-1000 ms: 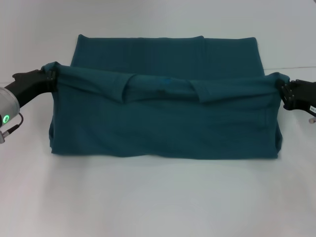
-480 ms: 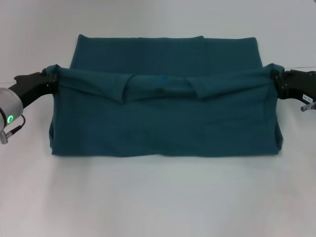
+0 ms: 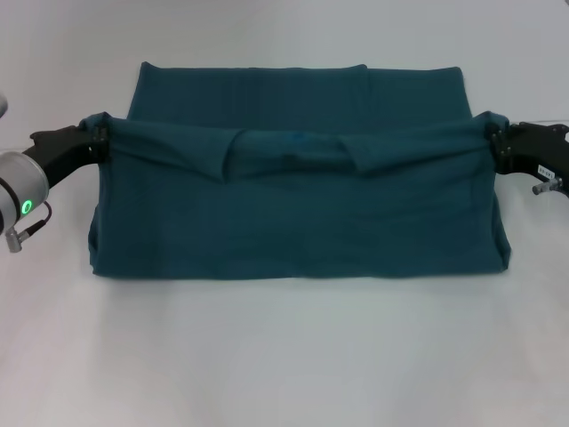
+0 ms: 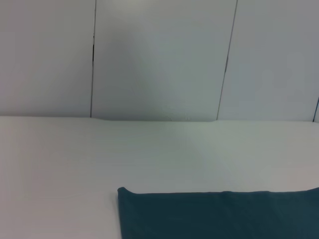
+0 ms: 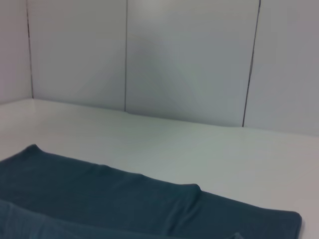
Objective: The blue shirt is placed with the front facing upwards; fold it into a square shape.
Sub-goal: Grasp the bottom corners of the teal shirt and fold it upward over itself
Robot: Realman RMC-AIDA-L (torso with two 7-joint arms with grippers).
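Right gripper [image 3: 494, 142] farther back, white table [image 3: 284, 356]

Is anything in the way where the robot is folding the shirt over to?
Nothing visible. The left claw and right claw each grip a side of the dark teal-blue cotton shirt, holding a lifted fold. Beyond it lies only the shirt's flat far part and the bare white table.

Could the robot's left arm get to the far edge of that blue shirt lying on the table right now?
Probably not right away: the left pincer is shut on a lifted corner of the blue shirt, as is the right pincer. Nothing else blocks the way.
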